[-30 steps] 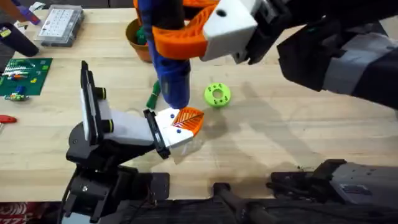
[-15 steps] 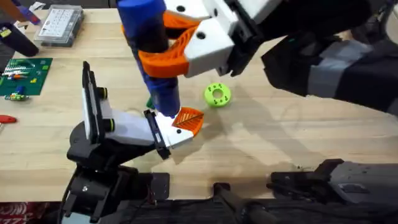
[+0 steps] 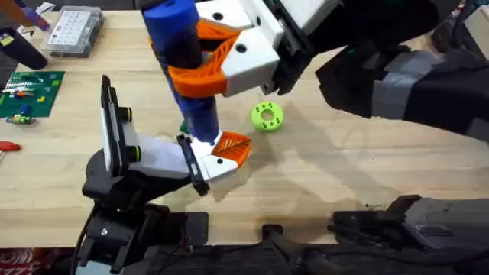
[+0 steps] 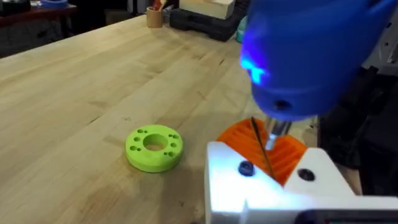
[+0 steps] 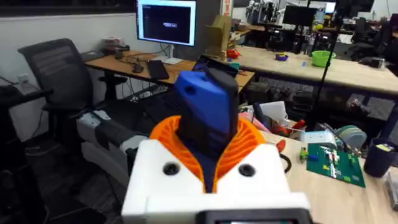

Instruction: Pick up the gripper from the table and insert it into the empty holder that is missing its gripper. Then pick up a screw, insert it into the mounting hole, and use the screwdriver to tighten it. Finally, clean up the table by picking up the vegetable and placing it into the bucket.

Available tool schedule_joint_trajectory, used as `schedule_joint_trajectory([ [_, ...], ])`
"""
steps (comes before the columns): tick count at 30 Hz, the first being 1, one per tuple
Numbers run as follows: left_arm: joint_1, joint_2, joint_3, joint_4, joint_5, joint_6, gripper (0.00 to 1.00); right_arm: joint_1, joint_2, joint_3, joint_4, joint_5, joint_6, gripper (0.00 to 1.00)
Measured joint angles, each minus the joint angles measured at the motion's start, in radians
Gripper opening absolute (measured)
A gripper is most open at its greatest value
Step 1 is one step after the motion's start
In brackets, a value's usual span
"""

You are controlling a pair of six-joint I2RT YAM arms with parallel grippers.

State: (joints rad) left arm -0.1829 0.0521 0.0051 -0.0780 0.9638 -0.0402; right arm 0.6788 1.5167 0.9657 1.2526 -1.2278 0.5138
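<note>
Blue and upright, the screwdriver [image 3: 183,65] sits clamped in your right gripper [image 3: 210,57]; since a second ago it has slid left, and its bit now meets the orange gripper [image 3: 231,147] seated in the white holder [image 3: 208,162]. Your left gripper [image 3: 191,164] includes that holder. A green disc [image 3: 267,116] lies nearby on the wooden table [image 3: 351,160]; desks and monitors stand behind.

screwdriver [image 4: 305,56] bit on gripper [image 4: 264,149], green disc [image 4: 154,147]
</note>
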Motion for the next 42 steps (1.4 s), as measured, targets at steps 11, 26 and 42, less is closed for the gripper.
schedule_joint_trajectory([
  [11,0.0,0.0,0.0,0.0,0.0,0.0,0.01,0.0,0.059,0.0,-0.002,0.016,-0.002,0.046],
  [26,0.0,0.0,0.0,0.0,0.0,0.0,0.01,0.0,0.059,0.0,0.012,0.016,0.045,0.046],
  [42,0.0,0.0,0.0,0.0,0.0,0.0,0.01,-0.006,0.059,0.0,0.012,0.011,0.017,0.046],
])
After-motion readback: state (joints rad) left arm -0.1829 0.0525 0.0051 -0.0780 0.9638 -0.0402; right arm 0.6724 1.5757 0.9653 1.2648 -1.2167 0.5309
